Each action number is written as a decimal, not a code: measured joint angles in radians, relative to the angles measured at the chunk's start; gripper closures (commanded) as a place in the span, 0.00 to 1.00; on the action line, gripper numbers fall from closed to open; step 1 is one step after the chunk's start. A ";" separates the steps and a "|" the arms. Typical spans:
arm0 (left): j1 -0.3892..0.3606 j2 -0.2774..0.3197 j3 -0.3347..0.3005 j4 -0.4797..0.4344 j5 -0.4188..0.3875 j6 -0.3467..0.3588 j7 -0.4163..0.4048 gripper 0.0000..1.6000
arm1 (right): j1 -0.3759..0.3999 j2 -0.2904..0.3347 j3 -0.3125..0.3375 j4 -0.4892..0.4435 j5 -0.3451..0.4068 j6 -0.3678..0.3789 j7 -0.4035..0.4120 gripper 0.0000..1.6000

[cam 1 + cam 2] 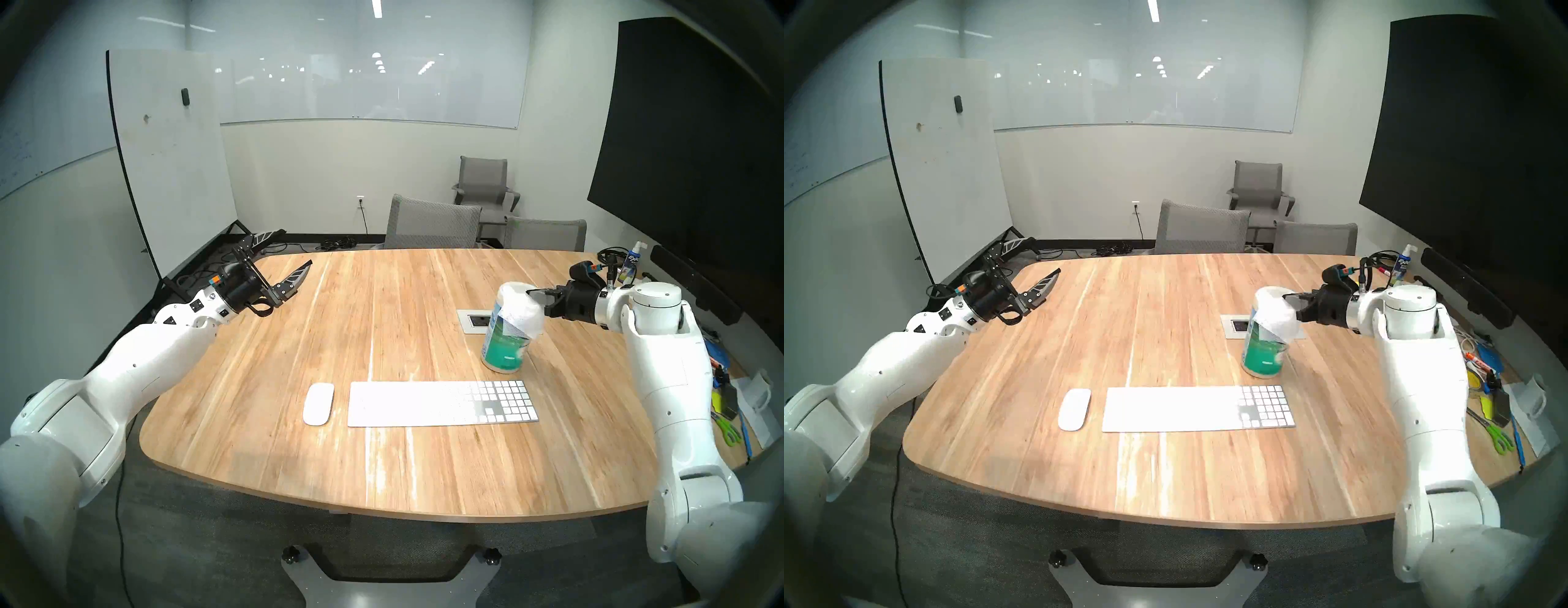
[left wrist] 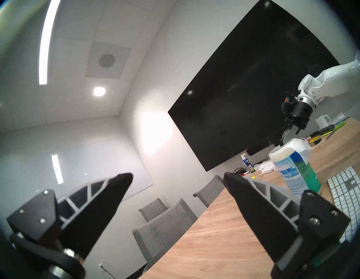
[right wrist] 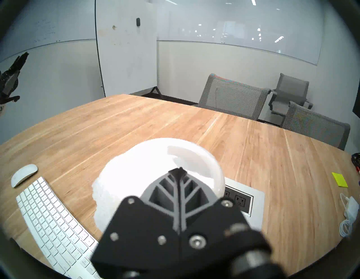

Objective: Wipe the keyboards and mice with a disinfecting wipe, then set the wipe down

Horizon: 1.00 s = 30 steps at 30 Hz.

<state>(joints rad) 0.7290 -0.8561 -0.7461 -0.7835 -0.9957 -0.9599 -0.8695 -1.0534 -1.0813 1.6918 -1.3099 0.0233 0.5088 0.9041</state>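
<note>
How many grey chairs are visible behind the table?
3: one chair at the table's far edge, a second to its right, a third farther back by the wall. Others may be hidden.

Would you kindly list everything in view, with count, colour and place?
keyboard: one, white, near table edge.
mouse: one, white, left of keyboard.
wipes canister: one, blue-green, behind keyboard's right end.
disinfecting wipe: one, white, draped over canister top.
table: one, wood.
outlet panel: one, grey, mid-table.
chairs: three, grey, far side.
whiteboard: one, white, left.
screen: one, black, right wall.
spray bottle: one, blue-labelled, far right.
left gripper: open, empty, raised.
right gripper: shut on wipe.
</note>
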 measured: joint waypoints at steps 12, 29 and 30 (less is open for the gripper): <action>0.150 0.127 0.054 -0.186 0.029 0.000 0.001 0.00 | 0.000 -0.003 0.004 0.000 -0.004 0.000 0.002 1.00; 0.164 0.128 0.077 -0.205 0.149 0.079 0.073 0.00 | 0.000 -0.010 0.010 0.000 -0.011 0.001 0.005 1.00; 0.159 0.119 0.079 -0.190 0.150 0.087 0.072 0.00 | 0.000 -0.010 0.010 0.000 -0.011 0.001 0.005 1.00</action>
<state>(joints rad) 0.8884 -0.7367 -0.6672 -0.9735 -0.8459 -0.8733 -0.7977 -1.0531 -1.0914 1.7022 -1.3099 0.0118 0.5095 0.9092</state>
